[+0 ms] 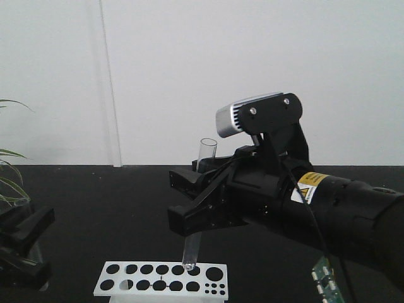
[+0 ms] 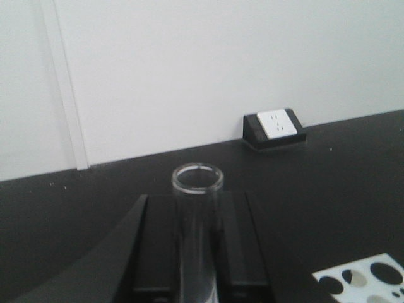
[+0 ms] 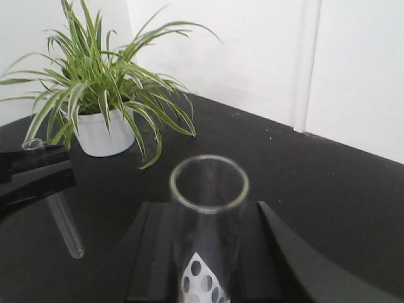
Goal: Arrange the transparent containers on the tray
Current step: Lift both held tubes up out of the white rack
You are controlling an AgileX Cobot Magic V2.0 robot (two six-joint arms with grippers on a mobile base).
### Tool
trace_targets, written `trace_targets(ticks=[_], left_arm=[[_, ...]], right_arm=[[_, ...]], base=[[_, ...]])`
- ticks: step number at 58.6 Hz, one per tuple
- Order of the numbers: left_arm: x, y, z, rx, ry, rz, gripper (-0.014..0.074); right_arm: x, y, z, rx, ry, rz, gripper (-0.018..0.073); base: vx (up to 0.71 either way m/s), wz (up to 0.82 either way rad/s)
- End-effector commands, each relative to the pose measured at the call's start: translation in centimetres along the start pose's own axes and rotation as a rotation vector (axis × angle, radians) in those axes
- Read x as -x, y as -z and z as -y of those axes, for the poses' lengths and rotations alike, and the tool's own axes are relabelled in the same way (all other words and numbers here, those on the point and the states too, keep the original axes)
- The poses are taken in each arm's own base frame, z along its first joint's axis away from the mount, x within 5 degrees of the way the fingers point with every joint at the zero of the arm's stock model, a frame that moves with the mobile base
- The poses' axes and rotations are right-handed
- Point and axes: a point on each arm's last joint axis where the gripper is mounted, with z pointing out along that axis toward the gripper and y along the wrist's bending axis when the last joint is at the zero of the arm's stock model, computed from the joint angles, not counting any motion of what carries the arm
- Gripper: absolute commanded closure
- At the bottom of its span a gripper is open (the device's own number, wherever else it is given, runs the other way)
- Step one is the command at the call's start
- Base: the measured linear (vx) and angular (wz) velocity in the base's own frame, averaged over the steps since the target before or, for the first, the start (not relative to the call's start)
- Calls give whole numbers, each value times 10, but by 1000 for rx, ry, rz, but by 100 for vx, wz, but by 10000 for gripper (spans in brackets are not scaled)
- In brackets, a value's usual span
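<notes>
My right gripper (image 1: 189,202) is shut on a clear test tube (image 1: 206,153), held upright with its round bottom just above a hole of the white rack (image 1: 221,283). In the right wrist view that test tube's rim (image 3: 208,184) stands between the black fingers (image 3: 154,252). My left gripper (image 1: 25,243) at the far left is shut on a second test tube (image 2: 197,183), which also shows hanging below the left gripper (image 3: 35,177) as a slim tube (image 3: 65,225). The yellow tray is out of view.
A potted spider plant (image 3: 101,95) in a white pot stands on the black table by the wall. A black box with a white socket (image 2: 275,127) sits against the wall. The rack's corner (image 2: 366,281) lies to the right of the left gripper.
</notes>
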Motion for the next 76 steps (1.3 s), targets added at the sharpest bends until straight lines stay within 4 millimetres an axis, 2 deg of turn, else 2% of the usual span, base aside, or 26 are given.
trace_targets(ticks=[1, 9, 16, 25, 76], left_arm=[[26, 15, 3, -10, 15, 121, 462], [37, 42, 3, 15, 36, 128, 462], [46, 66, 4, 30, 56, 156, 462], [46, 85, 3, 58, 55, 129, 462], [46, 88, 3, 63, 55, 126, 462]], right_arm=[[26, 17, 0, -11, 10, 119, 354], [21, 16, -1, 5, 9, 61, 354], [23, 17, -1, 0, 9, 81, 354], [24, 17, 0, -6, 9, 99, 354], [25, 17, 0, -7, 10, 105, 354]], base=[[0, 0], [0, 0], [0, 0], [0, 0], [0, 0]])
